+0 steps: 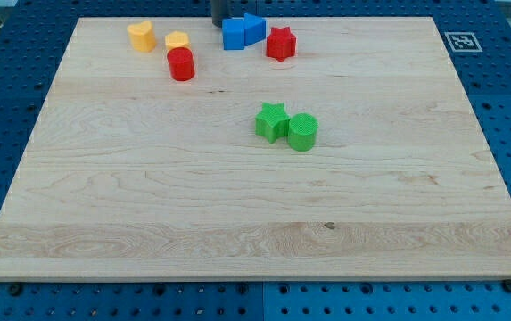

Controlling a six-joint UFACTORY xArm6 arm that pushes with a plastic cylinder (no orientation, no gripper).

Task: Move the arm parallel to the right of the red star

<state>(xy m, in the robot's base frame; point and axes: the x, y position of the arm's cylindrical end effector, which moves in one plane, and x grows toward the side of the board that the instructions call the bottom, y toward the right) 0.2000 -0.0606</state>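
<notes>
Task barely begun — my tip [218, 24] sits at the wooden board's [237, 223] twelve o'clock edge.

No gripper, only a rod. The red plastic star [280, 43] lies at the tip's three o'clock, beyond the blue blocks [242, 31] — its right side unreached.

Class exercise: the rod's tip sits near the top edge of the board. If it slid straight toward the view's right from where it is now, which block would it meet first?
My tip sits just left of the blue blocks, so it would most likely meet them first, with the red star beyond. Depth is unclear; it may pass just behind them.
</notes>
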